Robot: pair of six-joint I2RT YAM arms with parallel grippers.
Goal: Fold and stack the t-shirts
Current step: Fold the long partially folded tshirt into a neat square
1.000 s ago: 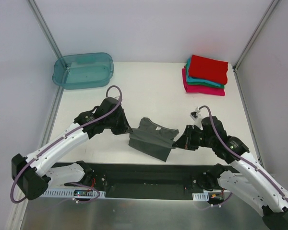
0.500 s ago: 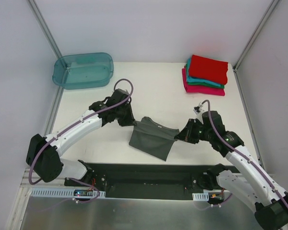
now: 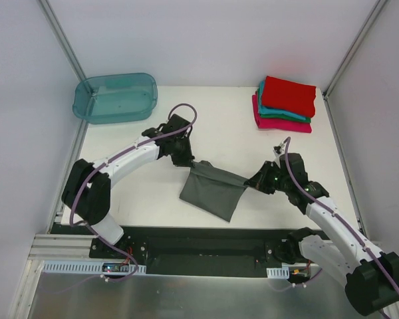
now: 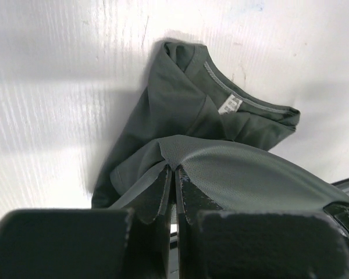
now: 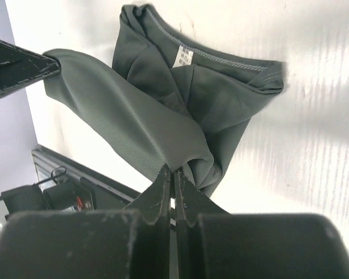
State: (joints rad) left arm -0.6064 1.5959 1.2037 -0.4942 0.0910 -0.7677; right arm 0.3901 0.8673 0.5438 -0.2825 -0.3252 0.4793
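Tabletop (image 3: pixel 219 129), white, flat, bearing every item listed below.

Item 1: dark grey soft cloth t-shirt (image 3: pixel 213 191), partly folded, near the middle of the near half of the table. One edge is lifted and stretched taut between the two grippers; the rest hangs down and lies crumpled on the surface. A small white neck label (image 4: pixel 230 104) shows inside the stitched collar, in the part resting on the table.

Item 2: left gripper (image 3: pixel 193 163), jaws pressed together on the left end of the raised grey edge. In the left wrist view its fingers (image 4: pixel 190 192) pinch a fold of the fabric with no gap between them.

Item 3: right gripper (image 3: pixel 249 181), jaws likewise clamped narrow on the right end of the same edge, with the cloth bunched at its fingers (image 5: pixel 160 193).

Item 4: stack of four folded rectangles at the far right corner: red shirt (image 3: pixel 289 95) on top, teal and green shirts in the middle, magenta-pink shirt (image 3: pixel 282 125) at the bottom. Well apart from the grey shirt.

Item 5: translucent teal plastic tub (image 3: pixel 115 98), rounded rectangular, at the far left corner. All five shirts lie outside it.
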